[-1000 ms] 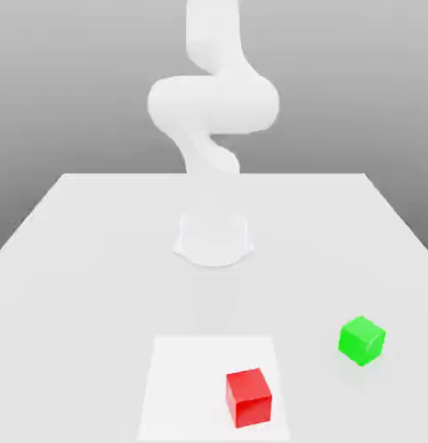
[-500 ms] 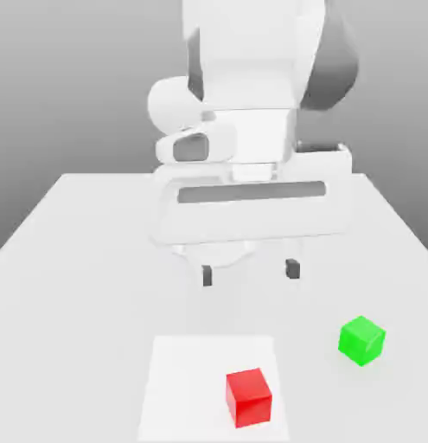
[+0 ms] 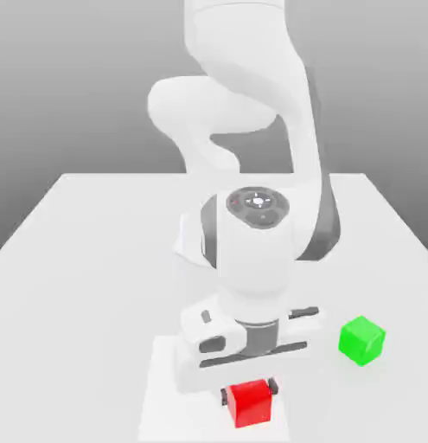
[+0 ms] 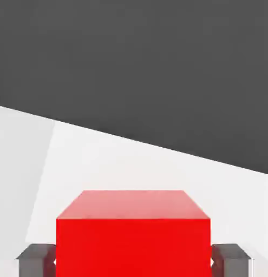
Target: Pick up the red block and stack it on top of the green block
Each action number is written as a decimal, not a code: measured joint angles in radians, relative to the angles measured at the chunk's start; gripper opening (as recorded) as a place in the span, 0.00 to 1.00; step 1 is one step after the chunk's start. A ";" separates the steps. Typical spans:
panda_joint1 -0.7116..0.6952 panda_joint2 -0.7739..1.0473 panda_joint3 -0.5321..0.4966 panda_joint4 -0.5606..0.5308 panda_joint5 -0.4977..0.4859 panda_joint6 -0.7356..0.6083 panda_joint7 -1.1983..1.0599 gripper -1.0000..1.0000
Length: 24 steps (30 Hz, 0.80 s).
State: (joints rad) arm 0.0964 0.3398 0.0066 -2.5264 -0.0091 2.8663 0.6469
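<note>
Exterior view, left to right: the gripper is reaching down over the red block, which is sitting on the table close to its near edge, roughly midway along that edge. The green block is resting well apart toward the exterior view's right, nearer the table's right edge, with nothing on top of it. Hand view: the dark fingers are flanking the red block, one on each side, and are closed on it. Progress, as judged: the approach is complete, while the red block is not yet lifted. Raising the cube, carrying it across and setting it on the green block are all remaining.
</note>
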 joint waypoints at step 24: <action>0.204 -0.319 0.123 -0.112 0.111 -0.190 0.636 0.00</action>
State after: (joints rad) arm 0.3008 0.0207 0.1301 -2.6380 0.1018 2.6762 1.2828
